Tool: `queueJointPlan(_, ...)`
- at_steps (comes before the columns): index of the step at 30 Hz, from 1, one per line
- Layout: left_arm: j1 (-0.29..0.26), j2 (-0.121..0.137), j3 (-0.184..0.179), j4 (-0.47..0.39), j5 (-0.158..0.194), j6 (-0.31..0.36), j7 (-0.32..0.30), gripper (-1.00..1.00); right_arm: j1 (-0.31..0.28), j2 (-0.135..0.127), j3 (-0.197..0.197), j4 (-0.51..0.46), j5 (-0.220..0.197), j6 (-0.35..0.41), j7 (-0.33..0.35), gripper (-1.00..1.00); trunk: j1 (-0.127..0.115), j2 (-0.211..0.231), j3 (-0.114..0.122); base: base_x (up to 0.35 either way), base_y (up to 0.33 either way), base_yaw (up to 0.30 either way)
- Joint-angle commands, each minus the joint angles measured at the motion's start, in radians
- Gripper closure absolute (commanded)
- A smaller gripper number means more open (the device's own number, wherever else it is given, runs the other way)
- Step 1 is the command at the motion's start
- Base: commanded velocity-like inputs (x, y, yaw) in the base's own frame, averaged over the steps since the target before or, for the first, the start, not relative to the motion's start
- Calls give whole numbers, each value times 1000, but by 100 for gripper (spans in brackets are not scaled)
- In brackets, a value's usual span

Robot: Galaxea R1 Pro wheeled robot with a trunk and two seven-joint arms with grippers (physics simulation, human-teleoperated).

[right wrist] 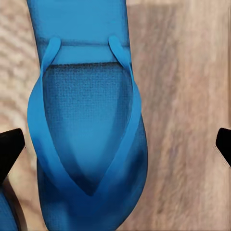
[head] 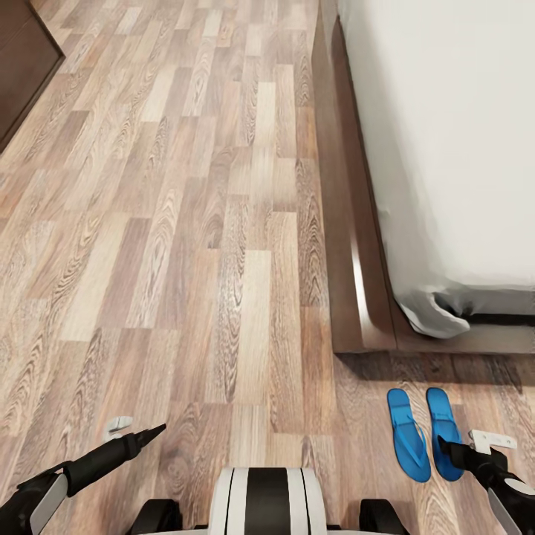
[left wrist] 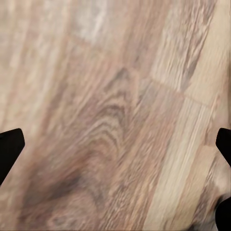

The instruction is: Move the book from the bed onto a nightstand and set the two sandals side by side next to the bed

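Note:
Two bright blue sandals lie side by side on the wood floor just past the bed's foot corner, the left sandal (head: 408, 435) and the right sandal (head: 443, 431). My right gripper (head: 464, 444) hovers over the right sandal (right wrist: 86, 120), open, with its dark fingertips (right wrist: 10, 147) spread wide on either side and nothing held. A sliver of the other sandal (right wrist: 5, 214) shows beside it. The bed (head: 453, 148) has a light-grey mattress on a dark brown frame (head: 357, 245). My left gripper (head: 141, 429) hangs open over bare floor (left wrist: 115, 120). The book is out of view.
A dark brown cabinet corner (head: 22, 67) shows at the far left; I cannot tell which piece of furniture it is. Wood-plank floor (head: 193, 223) stretches wide between it and the bed. My base (head: 266, 498) sits at the near edge.

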Motion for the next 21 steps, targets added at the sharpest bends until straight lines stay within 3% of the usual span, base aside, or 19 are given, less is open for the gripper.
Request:
queueJointPlan(1, 0, 0, 1, 0, 6, 10, -3, -100, 0, 0, -3, 1, -10, -3, 8, -100, -1, 0, 4, 0, 0, 0)
queueJointPlan(17, 0, -1, -1, 0, 5, 10, -1, -100, 0, -1, -5, -7, -20, 8, 22, -100, -8, 4, 65, 0, 0, 0)
queueJointPlan(21, 0, -1, -1, -1, 5, 10, -2, -100, 0, -5, -6, -42, -24, 12, 121, -100, -10, 5, 81, 0, 0, 0)
